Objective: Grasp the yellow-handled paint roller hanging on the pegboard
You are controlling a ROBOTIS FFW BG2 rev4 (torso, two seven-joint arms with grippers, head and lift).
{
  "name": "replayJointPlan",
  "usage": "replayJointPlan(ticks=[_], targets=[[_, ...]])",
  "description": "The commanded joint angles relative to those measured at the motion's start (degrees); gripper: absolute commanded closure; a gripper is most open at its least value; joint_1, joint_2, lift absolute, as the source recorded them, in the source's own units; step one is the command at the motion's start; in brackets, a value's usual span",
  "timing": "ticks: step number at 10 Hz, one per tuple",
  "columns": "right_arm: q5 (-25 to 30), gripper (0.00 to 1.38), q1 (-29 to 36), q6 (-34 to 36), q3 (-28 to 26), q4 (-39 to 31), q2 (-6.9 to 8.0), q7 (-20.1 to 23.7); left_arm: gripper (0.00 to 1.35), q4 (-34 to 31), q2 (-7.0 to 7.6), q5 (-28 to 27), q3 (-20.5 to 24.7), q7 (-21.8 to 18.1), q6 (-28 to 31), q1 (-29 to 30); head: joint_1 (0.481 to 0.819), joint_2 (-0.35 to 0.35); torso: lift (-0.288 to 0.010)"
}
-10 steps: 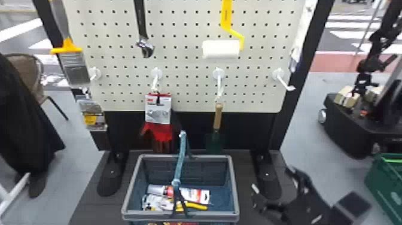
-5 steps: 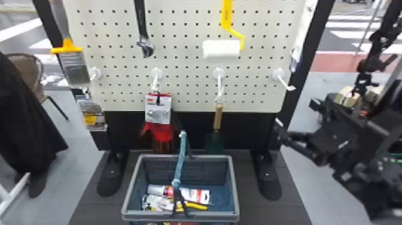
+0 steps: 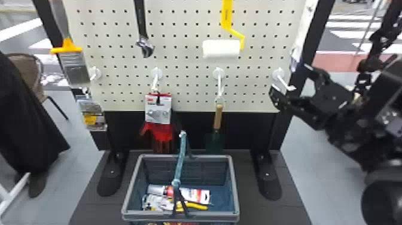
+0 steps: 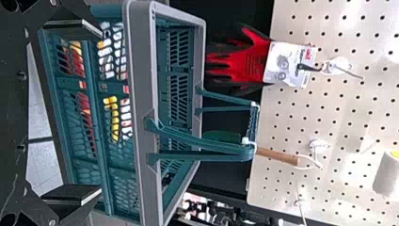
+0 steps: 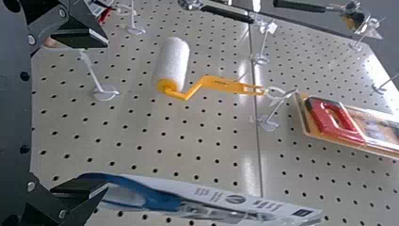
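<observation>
Roller [image 3: 221, 48]: we see it hanging on the pegboard [image 3: 185, 86].
Right gripper [image 3: 287, 80]: spread wide, empty, near the board's right edge.
Left gripper [image 4: 77, 106]: wide, empty.

Cream-white pegboard [image 3: 185, 89], patterned all over with an even grid of small dark holes. High on it, paint roller [image 3: 221, 48] with bright yellow handle and plain white sleeve. Also high on the pegboard, wrench [image 3: 143, 36], black-handled, silvery at the head. At the pegboard's left edge, brush [image 3: 73, 67], yellow band over grey bristles. Along its lower edge, red-and-black gloves [image 3: 158, 131] under a white card [image 3: 158, 107]; trowel [image 3: 216, 131], tan wood above dark green. Below the pegboard, teal basket [image 3: 206, 156], grey-rimmed, on a dark grey worktop [image 3: 98, 206].
</observation>
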Motion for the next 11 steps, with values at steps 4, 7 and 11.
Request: replayJointPlan(ticks=[4, 7, 11], targets=[[-1.1, 0.24, -9.3, 2.7, 3.2, 0.2, 0.13, 2.0, 0.15, 0.0, 1.35, 0.8, -1.4, 0.5, 1.2, -0.9, 0.549, 0.000, -0.100], [-3.3, 0.24, -17.9, 2.3, 7.1, 7.2, -1.19, 2.2, 0.15, 0.1, 1.44, 0.9, -2.0, 0.5, 2.2, -1.8, 0.549, 0.000, -0.100], [-5.7, 0.25, -28.2, 1.3, 11.9, 19.4, -2.86, 2.3, 0.15, 0.8, 1.35, 1.4, -2.4, 0.5, 3.1, -2.8, 0.549, 0.000, -0.100]])
